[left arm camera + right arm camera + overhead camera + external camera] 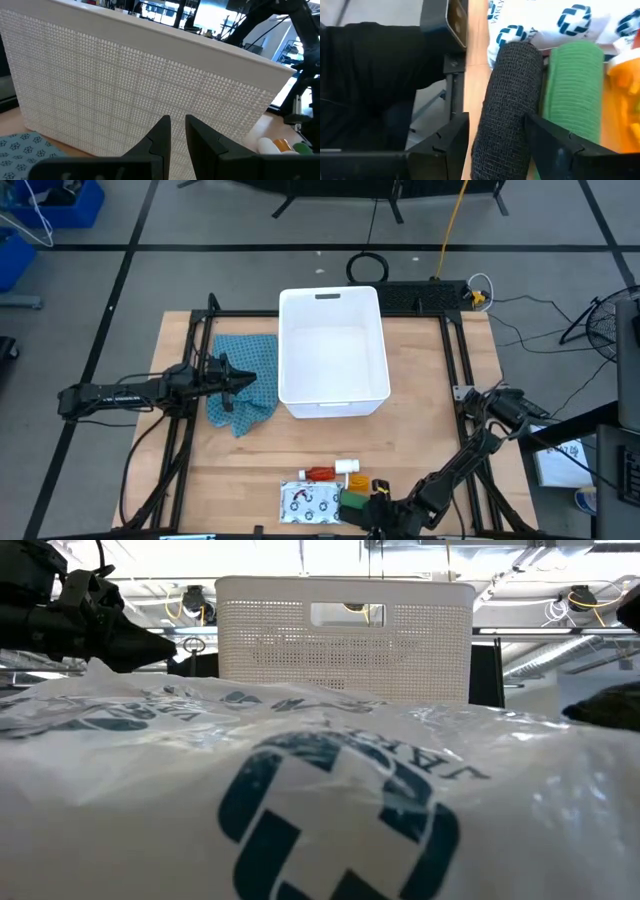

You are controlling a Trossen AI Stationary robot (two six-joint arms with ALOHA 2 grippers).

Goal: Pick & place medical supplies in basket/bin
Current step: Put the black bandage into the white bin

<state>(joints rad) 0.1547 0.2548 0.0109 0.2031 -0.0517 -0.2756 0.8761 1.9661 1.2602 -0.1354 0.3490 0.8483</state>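
Note:
The white tub (pixel 333 350) stands mid-table, its mesh wall (pixel 150 80) filling the left wrist view. The supplies lie at the near edge: white patterned pouch (pixel 308 500), red bottle (pixel 322 472), white cylinder (pixel 347 466), orange vial (pixel 358 483), green packet (pixel 352 500). My right gripper (pixel 497 145) is open, low at the near edge, one finger on either side of the black packet (pixel 507 110). The green packet (pixel 572 90) lies just beside it. My left gripper (pixel 177 132) hovers over the teal cloth (pixel 245 380) left of the tub, shut but for a slit, holding nothing. My right gripper straddles the black packet, fingers along its length and coming from the table's right near corner. One finger (pixel 555 145) stands between the black and green packets. Whether either finger touches the black packet, I cannot tell.
The pouch (pixel 320 810) fills the low view's foreground, with the tub (pixel 345 640) behind it. The table's black frame rail (pixel 452 75) runs close beside my right gripper. Bare wood lies between the tub and the supplies. Blue crates (pixel 60 205) sit on the floor far left.

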